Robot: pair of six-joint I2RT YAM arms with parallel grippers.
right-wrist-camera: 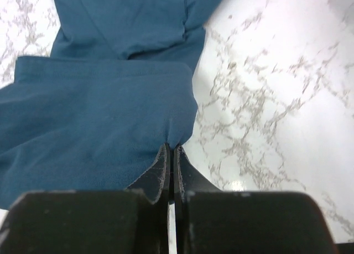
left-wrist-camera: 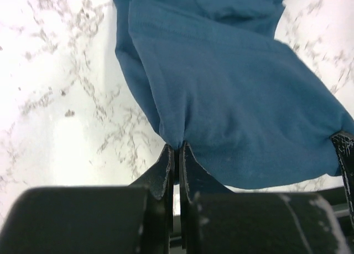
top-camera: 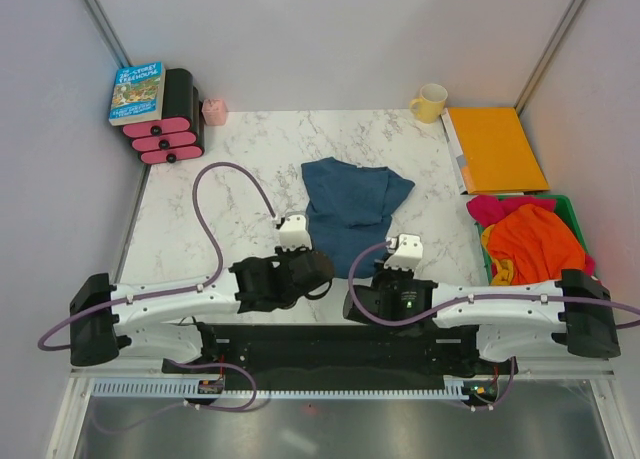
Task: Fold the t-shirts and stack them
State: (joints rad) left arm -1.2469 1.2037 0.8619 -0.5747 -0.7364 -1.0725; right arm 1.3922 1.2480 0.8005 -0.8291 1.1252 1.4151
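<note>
A blue t-shirt (top-camera: 350,204) lies on the marble table (top-camera: 220,214), partly folded, its near edge toward the arms. My left gripper (top-camera: 312,254) is shut on the shirt's near left corner; in the left wrist view the jaws (left-wrist-camera: 177,149) pinch the blue cloth (left-wrist-camera: 232,99). My right gripper (top-camera: 385,264) is shut on the near right corner; in the right wrist view the jaws (right-wrist-camera: 170,149) pinch the cloth (right-wrist-camera: 99,121). Both corners are held up over the table.
A green bin (top-camera: 575,219) at the right holds orange and pink shirts (top-camera: 530,239). An orange folder (top-camera: 495,149) and a yellow mug (top-camera: 430,102) are at the back right. A book on pink-and-black drawers (top-camera: 160,119) and a small pink cup (top-camera: 214,110) stand at the back left.
</note>
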